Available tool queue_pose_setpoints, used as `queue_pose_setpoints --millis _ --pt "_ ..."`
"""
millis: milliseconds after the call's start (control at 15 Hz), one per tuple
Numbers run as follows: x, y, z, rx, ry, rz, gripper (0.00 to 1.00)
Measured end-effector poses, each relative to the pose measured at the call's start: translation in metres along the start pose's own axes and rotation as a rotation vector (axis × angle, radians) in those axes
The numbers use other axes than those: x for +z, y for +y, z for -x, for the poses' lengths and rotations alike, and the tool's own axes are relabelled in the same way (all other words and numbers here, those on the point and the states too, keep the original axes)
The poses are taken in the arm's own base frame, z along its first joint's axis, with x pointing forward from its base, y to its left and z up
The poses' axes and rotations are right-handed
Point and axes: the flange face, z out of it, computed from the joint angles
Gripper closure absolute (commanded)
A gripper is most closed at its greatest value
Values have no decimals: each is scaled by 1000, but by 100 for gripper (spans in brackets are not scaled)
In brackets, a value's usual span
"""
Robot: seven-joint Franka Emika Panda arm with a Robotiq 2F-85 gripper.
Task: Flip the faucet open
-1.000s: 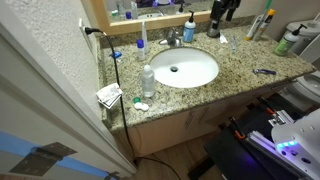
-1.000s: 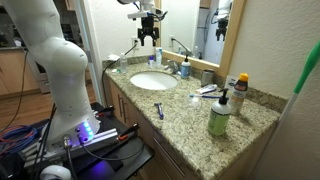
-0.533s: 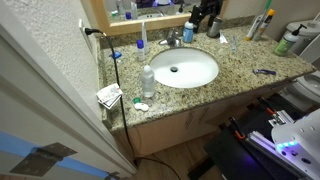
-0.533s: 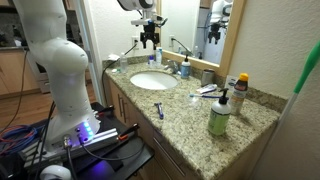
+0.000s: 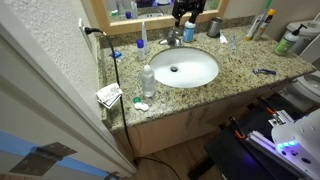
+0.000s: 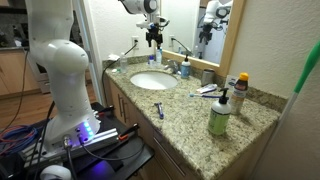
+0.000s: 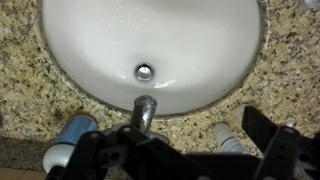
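The faucet [image 5: 173,40], a small silver-grey tap, stands at the back rim of the white oval basin [image 5: 207,72], and shows in both exterior views [image 6: 172,66]. In the wrist view its curved spout [image 7: 145,112] points over the basin [image 7: 90,40] toward the drain. My gripper [image 5: 185,14] hangs above and just behind the faucet, close to the mirror [image 6: 153,36]. In the wrist view the gripper [image 7: 180,152] is open and empty, its dark fingers [image 7: 278,148] wide apart, with the faucet base between them near the left finger.
A clear plastic bottle [image 5: 148,80] stands left of the basin. A blue-topped toothbrush [image 5: 143,36] and a power cord [image 5: 117,70] are at the back left. A blue razor [image 5: 264,71] and a green soap bottle [image 6: 219,113] sit on the granite counter [image 5: 240,60].
My gripper has moved along the back of the counter from beside the basin to above the faucet, staying open. Nothing on the counter has moved.
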Motion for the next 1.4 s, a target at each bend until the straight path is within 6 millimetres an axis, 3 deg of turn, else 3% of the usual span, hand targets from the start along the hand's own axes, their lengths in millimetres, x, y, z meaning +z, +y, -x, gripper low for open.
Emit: queue_pose_setpoints --millis 267,467,867,1133,1400 --pt "24 14 -14 96 15 53 0" --pt "51 31 -44 179 55 51 0" --pt "77 49 -99 266 94 18 0" --pt "88 51 -110 282 79 7 0" --pt "99 51 -106 273 52 36 0"
